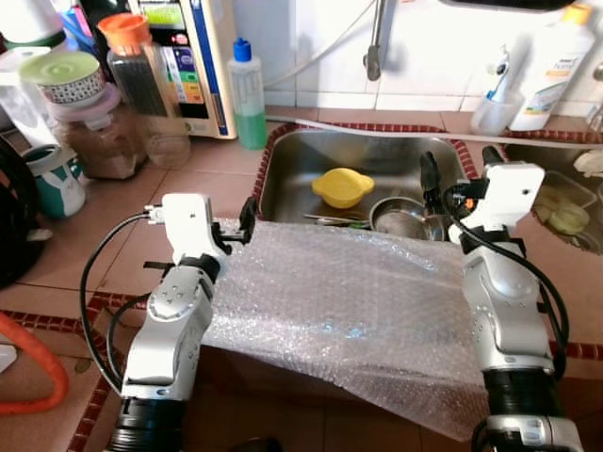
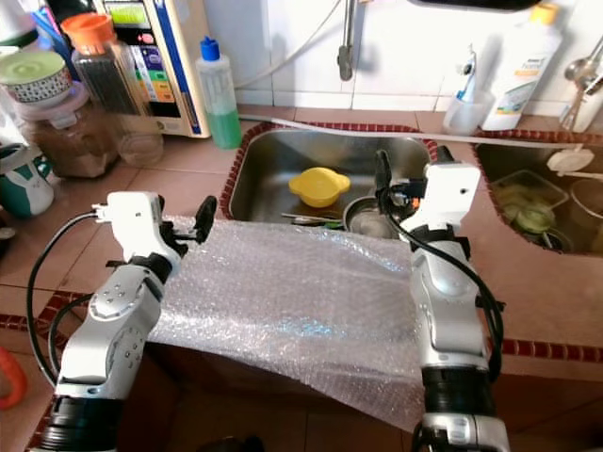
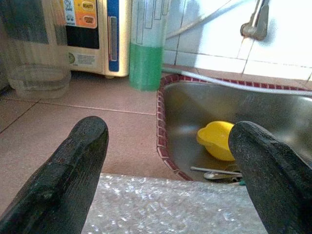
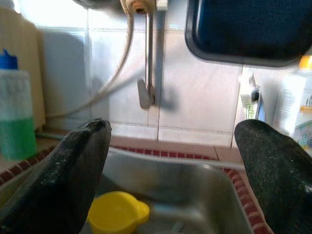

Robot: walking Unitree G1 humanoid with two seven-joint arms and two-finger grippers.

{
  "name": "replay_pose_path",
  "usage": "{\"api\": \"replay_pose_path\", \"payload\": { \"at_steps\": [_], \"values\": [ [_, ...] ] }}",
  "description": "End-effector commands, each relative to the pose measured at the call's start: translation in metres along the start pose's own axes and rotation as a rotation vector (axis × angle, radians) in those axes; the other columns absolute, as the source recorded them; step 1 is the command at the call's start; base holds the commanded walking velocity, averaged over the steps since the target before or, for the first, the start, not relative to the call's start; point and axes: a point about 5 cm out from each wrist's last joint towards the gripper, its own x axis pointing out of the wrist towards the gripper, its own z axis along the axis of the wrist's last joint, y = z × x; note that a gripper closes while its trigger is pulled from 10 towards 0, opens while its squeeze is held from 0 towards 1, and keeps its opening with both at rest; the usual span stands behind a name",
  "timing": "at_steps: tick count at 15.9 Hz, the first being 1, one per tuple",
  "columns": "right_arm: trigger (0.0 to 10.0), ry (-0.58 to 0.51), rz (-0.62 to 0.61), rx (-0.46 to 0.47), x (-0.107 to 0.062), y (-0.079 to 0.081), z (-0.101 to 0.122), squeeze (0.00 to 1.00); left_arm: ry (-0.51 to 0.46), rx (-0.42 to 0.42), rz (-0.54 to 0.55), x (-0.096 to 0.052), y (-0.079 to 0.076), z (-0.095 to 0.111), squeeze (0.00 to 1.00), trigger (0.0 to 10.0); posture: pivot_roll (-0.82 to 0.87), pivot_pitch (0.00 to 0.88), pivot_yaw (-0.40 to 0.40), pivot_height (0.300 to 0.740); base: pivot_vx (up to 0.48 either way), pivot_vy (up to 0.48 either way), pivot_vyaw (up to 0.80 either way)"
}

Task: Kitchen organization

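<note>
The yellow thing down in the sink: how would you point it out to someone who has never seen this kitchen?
Start at the steel sink set into the tiled counter, beyond the bubble wrap sheet draped over the counter's front edge. On the sink's floor lies a small yellow bowl, with a steel bowl and some cutlery beside it. It is the sink's one brightly coloured item; its neighbours are bare metal.

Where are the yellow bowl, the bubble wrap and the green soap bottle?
yellow bowl (image 1: 342, 186), left eye view, upturned base.
bubble wrap (image 1: 349, 301), left eye view, middle of the sheet.
green soap bottle (image 1: 249, 99), left eye view, body.
</note>
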Motion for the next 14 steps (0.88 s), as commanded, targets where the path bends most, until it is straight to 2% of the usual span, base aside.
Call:
{"api": "replay_pose_path", "payload": {
  "at_steps": [1,2,3,4,5,6,7,11,14],
  "values": [
    [10.0,-0.01,0.013,0.005,-0.002,0.007,0.008,1.0,-0.026,-0.006,0.029,-0.002,0.002,0.004,0.0,10.0,-0.01,0.0,0.051,0.74,0.0,0.0,0.0],
    [10.0,-0.009,0.016,0.006,-0.002,0.008,0.008,1.0,-0.03,-0.01,0.031,-0.001,0.002,0.005,0.0,10.0,-0.01,0.0,0.049,0.74,0.0,0.0,0.0],
    [10.0,-0.004,0.028,0.001,-0.004,0.011,0.009,0.93,-0.037,-0.015,0.034,-0.001,0.001,0.006,0.0,10.0,-0.01,0.0,0.043,0.74,0.0,0.0,0.0],
    [10.0,-0.001,0.032,0.0,-0.004,0.012,0.01,0.7,-0.04,-0.019,0.037,0.0,-0.001,0.006,0.0,10.0,-0.01,0.0,0.04,0.74,0.0,0.0,0.0],
    [10.0,0.006,0.03,0.003,-0.005,0.013,0.011,0.7,-0.041,-0.022,0.039,0.0,-0.002,0.007,0.0,10.0,-0.01,0.0,0.04,0.74,0.0,0.0,0.0],
    [10.0,0.005,0.044,0.0,-0.007,0.017,0.018,0.11,-0.052,-0.021,0.031,-0.002,-0.005,0.008,0.0,10.0,-0.02,0.0,0.032,0.74,0.0,0.0,0.0],
    [10.0,0.004,0.049,-0.006,-0.008,0.019,0.021,0.0,-0.055,-0.011,0.028,-0.003,-0.006,0.007,0.0,10.0,-0.02,0.0,0.032,0.74,0.0,0.0,0.0],
    [10.0,0.032,0.034,0.008,-0.017,0.023,0.018,0.0,-0.054,0.01,0.005,-0.009,-0.007,0.002,0.0,10.0,-0.02,0.0,0.043,0.74,0.0,0.0,0.0],
    [10.0,0.042,0.027,0.013,-0.02,0.027,0.018,0.0,-0.068,-0.002,-0.006,-0.004,-0.01,0.009,0.0,10.0,-0.03,0.0,0.05,0.74,0.0,0.0,0.0]
  ]
}}
